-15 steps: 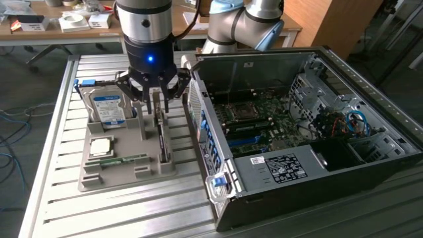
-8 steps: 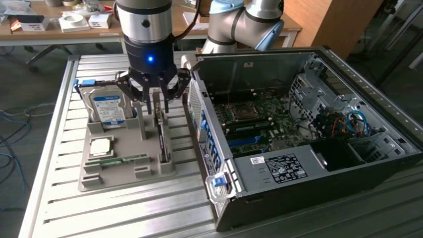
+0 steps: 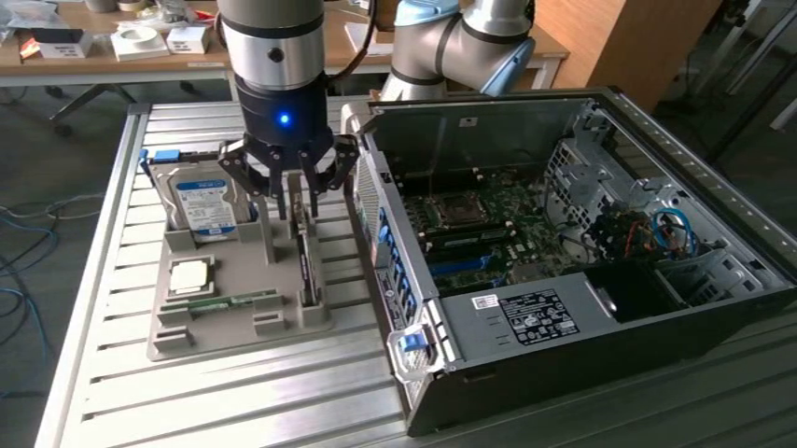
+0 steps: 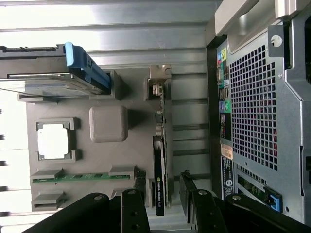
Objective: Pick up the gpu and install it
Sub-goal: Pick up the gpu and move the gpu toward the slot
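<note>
The gpu (image 3: 302, 259) stands on its long edge in a slot of the grey holder tray (image 3: 237, 331); it is a thin dark card. My gripper (image 3: 297, 207) hangs right above its middle, open, with one finger on each side of the card. In the wrist view the gpu (image 4: 160, 160) runs between the two dark fingertips (image 4: 138, 183), and a gap shows on both sides. Nothing is held.
On the same tray stand a silver hard drive (image 3: 200, 201) with a blue label, a CPU (image 3: 189, 275) and a green memory stick (image 3: 230, 301). The open computer case (image 3: 561, 252) lies close on the exterior view's right of the tray, its motherboard exposed.
</note>
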### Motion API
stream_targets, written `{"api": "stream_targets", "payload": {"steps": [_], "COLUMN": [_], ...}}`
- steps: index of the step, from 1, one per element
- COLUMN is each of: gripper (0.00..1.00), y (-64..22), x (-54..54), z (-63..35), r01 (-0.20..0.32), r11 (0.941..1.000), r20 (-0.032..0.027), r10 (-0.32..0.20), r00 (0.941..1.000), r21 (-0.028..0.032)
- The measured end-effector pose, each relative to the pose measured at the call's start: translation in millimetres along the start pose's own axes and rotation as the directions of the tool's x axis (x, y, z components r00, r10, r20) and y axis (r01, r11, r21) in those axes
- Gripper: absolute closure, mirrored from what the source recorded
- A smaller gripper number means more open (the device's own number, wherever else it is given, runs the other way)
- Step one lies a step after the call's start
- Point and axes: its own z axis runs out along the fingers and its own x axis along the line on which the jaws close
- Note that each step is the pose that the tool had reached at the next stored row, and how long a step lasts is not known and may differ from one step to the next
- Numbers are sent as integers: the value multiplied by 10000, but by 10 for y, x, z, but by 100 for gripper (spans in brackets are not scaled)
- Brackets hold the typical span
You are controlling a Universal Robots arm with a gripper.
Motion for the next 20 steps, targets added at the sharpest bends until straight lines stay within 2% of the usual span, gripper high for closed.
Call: {"api": "stream_targets", "payload": {"steps": [12,20], "gripper": [58,58], "y": [-32,-36], "x": [-2,0], "z": [2,86], "r01": [0,0], "r11": [10000,10000], "r20": [1,1], "r10": [0,0], "r00": [10000,10000], "r21": [-1,-1]}}
